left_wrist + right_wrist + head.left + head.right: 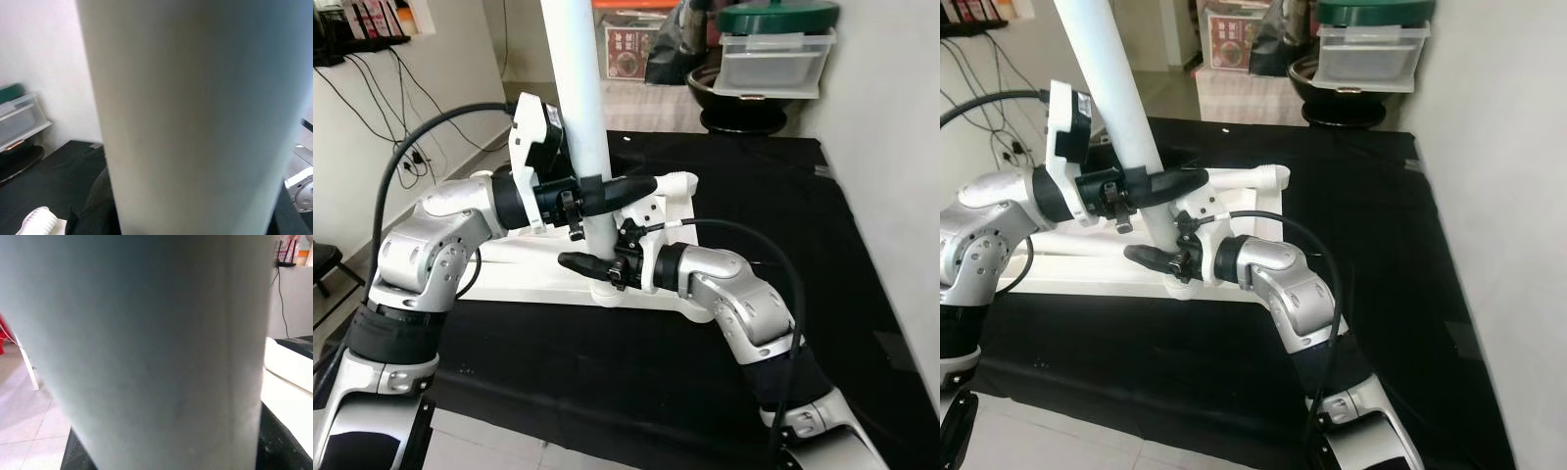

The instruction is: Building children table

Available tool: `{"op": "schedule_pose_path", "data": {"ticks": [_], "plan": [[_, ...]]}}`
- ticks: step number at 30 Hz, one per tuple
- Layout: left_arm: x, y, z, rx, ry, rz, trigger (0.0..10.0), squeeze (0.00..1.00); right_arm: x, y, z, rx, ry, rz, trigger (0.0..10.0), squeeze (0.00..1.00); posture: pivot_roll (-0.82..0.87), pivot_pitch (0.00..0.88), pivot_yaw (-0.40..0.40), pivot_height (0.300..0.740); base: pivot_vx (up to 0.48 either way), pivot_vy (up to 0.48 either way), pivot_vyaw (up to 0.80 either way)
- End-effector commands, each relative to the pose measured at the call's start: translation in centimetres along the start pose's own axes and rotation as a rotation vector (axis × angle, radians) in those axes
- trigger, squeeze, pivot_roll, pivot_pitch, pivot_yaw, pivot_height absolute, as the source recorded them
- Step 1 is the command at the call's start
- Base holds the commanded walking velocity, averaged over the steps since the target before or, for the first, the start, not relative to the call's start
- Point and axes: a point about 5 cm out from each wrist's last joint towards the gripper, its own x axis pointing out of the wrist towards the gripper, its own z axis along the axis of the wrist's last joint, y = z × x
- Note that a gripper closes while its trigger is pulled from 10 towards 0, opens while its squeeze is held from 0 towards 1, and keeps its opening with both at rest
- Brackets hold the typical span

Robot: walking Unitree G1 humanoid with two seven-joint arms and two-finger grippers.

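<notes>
Upright, a thick white plastic table leg (579, 88) above the white tabletop panel (524, 279), left pincer (625, 189) clamping it higher, right pincer (576, 260) clamping it lower, black mat (724, 323) beneath.

A white tabletop (524, 284) lies flat on a black mat (724, 323). A white leg (579, 108) is held nearly upright above its near edge, leaning slightly.

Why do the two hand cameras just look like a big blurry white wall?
Left wrist view: the white table leg is too close, so it blurs. Right wrist view: same leg, greyer and shaded. Left eye view: sharp, both the left gripper and right gripper clasp it.
</notes>
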Motion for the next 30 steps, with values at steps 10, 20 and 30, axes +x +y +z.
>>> {"op": "schedule_pose_path", "data": {"ticks": [10,20,30], "plan": [[2.2,-0.6,1.5,-0.067,-0.218,-0.036,10.0,1.00,1.8,1.2,2.1,0.036,-0.124,0.024,0.0,0.00,-0.05,0.000,0.037,0.740,0.000,0.000,0.00],[-1.7,0.2,4.0,-0.032,-0.285,0.085,10.0,1.00,0.8,-1.3,2.0,0.035,-0.131,-0.137,0.0,0.00,-0.03,0.002,0.039,0.740,0.000,0.000,0.00],[-7.8,0.1,9.2,0.098,-0.408,0.330,10.0,1.00,-1.9,-5.4,2.4,0.055,-0.172,-0.378,0.0,0.00,-0.02,0.017,0.027,0.740,0.000,0.000,0.00]]}}
